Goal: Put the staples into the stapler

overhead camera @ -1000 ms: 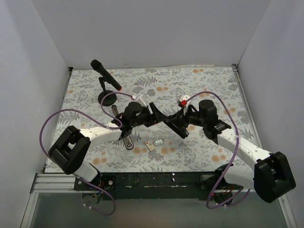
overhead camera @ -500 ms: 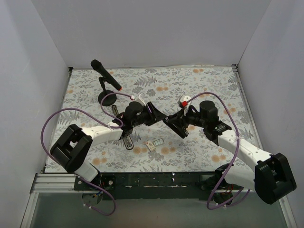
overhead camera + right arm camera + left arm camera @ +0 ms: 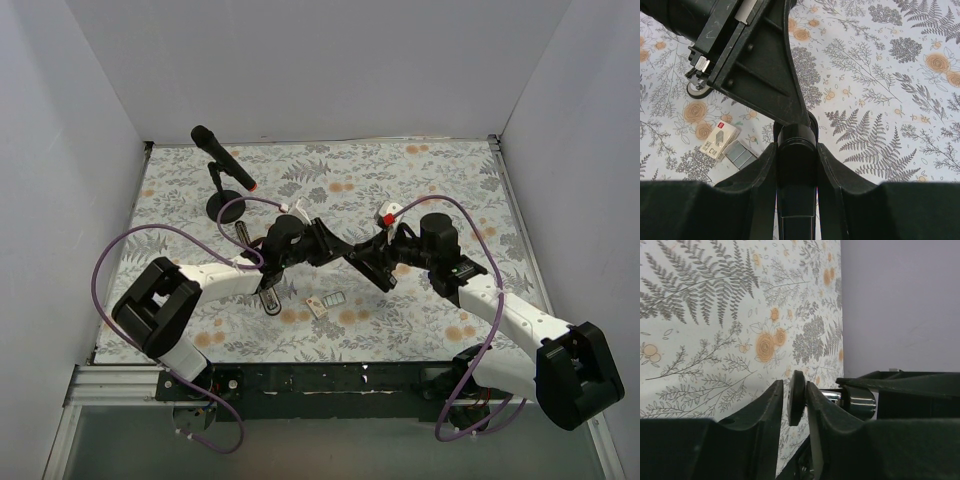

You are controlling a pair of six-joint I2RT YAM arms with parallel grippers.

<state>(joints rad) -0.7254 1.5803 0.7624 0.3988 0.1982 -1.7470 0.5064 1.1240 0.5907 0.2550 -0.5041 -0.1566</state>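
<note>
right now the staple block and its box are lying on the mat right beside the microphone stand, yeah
No. The staple block and its box are lying on the mat near its front edge, between the arms, far from the microphone stand. The top view shows it.

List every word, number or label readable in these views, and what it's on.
No text is readable in any view.
The staple box has a red mark and grey print, both too small to read.
The stapler shows no lettering.
</note>
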